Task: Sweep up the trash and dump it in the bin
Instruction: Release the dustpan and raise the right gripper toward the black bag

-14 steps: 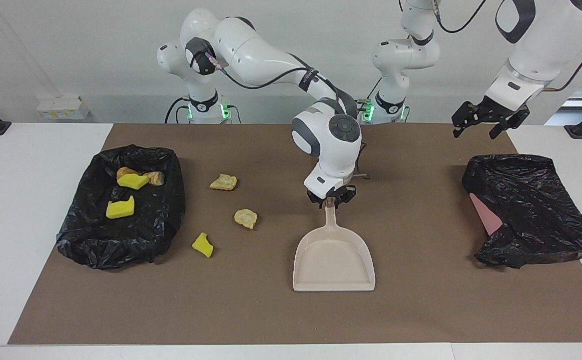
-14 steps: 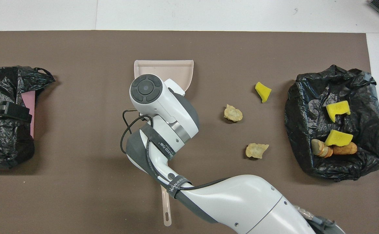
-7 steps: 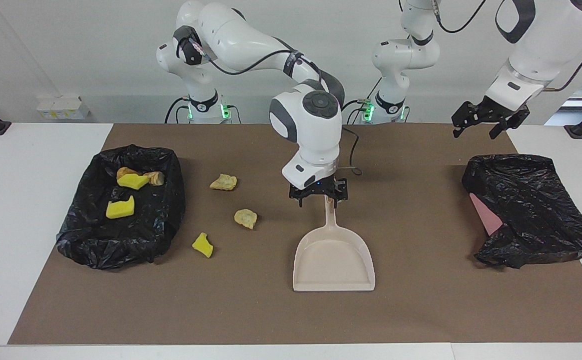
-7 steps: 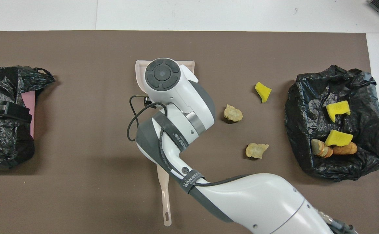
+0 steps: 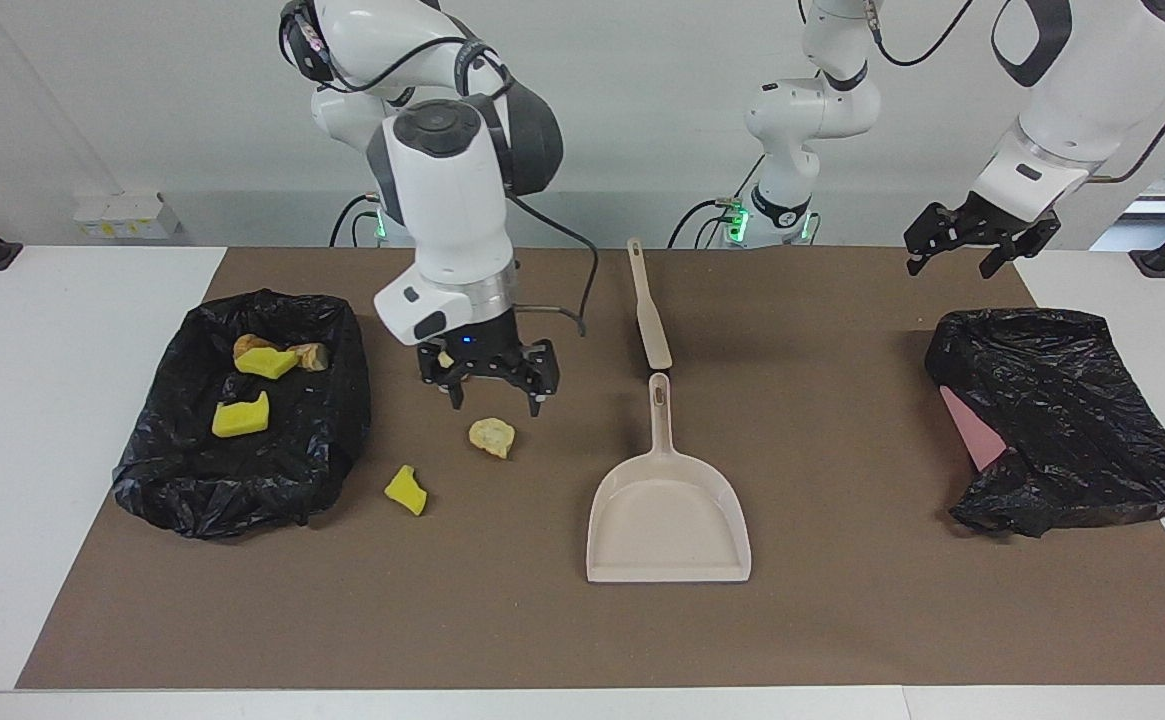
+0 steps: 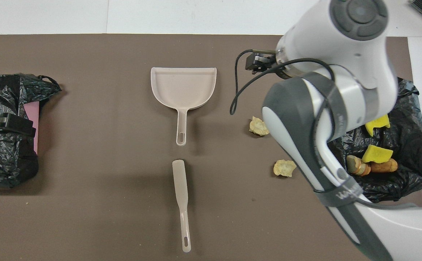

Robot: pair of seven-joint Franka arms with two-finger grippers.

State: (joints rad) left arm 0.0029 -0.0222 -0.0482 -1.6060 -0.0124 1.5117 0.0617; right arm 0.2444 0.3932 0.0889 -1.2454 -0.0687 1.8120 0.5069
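The beige dustpan (image 5: 667, 515) lies flat mid-mat, free of both grippers, and also shows in the overhead view (image 6: 183, 88). My right gripper (image 5: 489, 388) is open and empty, hanging high over two tan trash chunks; one (image 5: 492, 437) lies below it, the other (image 6: 284, 168) is mostly hidden by it in the facing view. A yellow chunk (image 5: 406, 490) lies farther from the robots, beside the bin. The bin (image 5: 157, 470), a black-lined tray at the right arm's end, holds several yellow and tan chunks (image 5: 240, 416). My left gripper (image 5: 954, 262) waits open over the other bag.
A beige scraper (image 5: 649, 305) lies in line with the dustpan's handle, nearer to the robots; it also shows in the overhead view (image 6: 182, 203). A crumpled black bag (image 5: 1062, 420) with a pink piece (image 5: 972, 430) showing sits at the left arm's end.
My right gripper has let go of the dustpan's handle, opened, and swung toward the bin's end to hang over the tan chunks. The dustpan stayed put. The left arm has not moved.
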